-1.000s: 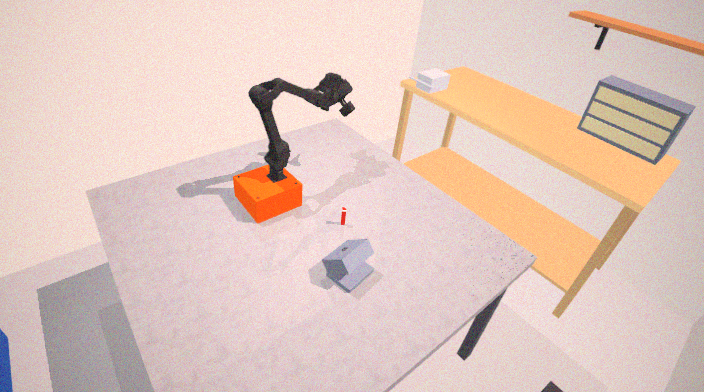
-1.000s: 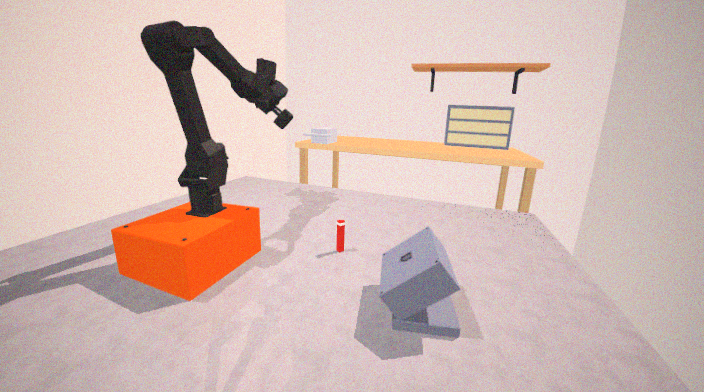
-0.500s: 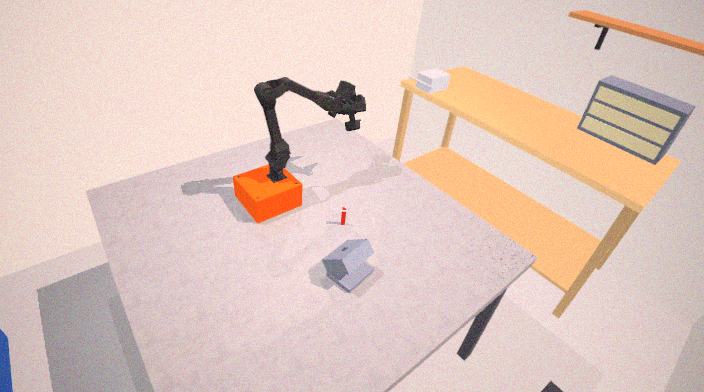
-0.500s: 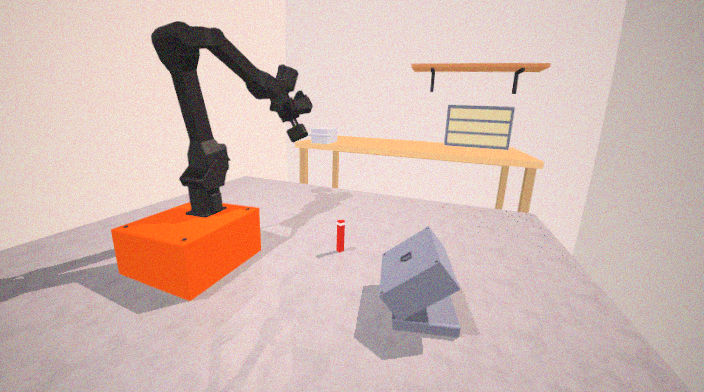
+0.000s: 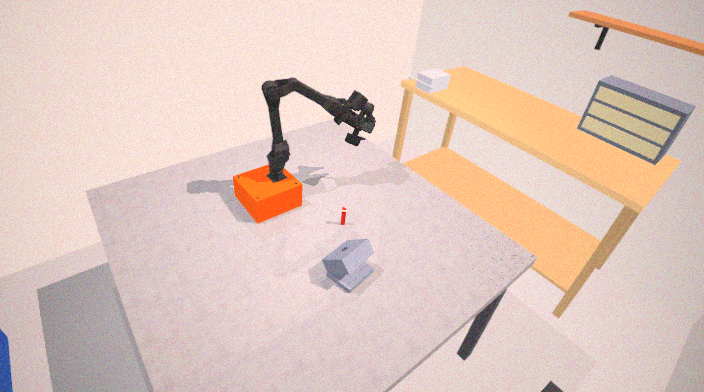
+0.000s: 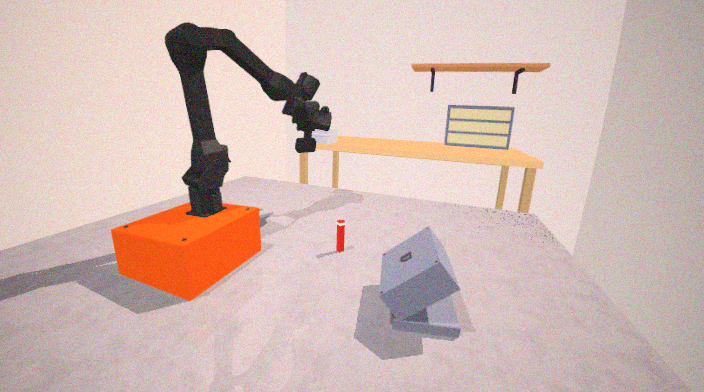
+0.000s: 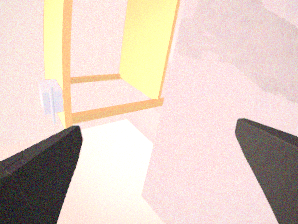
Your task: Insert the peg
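Note:
A small red peg (image 5: 343, 217) (image 6: 340, 239) with a white band near its top stands upright on the table, between the robot's base and the panel block. The grey-blue block's sloped panel (image 5: 358, 249) (image 6: 397, 274) has one small hole (image 5: 344, 249) (image 6: 405, 256) in its face. In the exterior view the hole looks flat on one side. My gripper (image 5: 362, 132) (image 6: 315, 133) (image 7: 160, 129) is open and empty, high above the table and well above the peg. Neither peg nor panel shows in the wrist view.
The orange base box (image 5: 275, 201) (image 6: 223, 258) carries the arm. The panel block stands on the grey table (image 5: 218, 284) (image 6: 290, 325), farther from the base than the peg. A wooden bench (image 5: 519, 112) (image 6: 404, 150) (image 7: 117, 111) with a drawer cabinet (image 5: 633, 118) (image 6: 480, 127) stands beyond the table.

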You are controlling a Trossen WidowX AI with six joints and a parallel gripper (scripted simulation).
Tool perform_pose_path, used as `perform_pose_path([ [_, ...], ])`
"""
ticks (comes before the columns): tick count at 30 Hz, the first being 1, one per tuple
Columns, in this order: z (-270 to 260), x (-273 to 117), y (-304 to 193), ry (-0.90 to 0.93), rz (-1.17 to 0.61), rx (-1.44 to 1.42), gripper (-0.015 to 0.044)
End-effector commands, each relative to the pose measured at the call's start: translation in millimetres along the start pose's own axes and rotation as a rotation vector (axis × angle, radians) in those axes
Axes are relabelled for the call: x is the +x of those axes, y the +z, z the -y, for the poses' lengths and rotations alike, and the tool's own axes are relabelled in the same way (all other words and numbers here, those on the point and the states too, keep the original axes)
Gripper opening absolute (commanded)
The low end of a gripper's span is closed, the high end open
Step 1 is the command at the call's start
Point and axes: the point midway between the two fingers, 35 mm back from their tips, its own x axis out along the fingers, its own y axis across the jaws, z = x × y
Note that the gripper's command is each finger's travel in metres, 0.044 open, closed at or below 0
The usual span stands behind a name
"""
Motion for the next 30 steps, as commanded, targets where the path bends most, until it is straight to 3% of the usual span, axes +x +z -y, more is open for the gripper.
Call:
perform_pose_path([
  [1,13.1,-0.5,19.9,-0.052,0.046,0.121,0.044],
  [30,148.8,-48.3,123.0,-0.379,0.434,1.074,0.044],
])
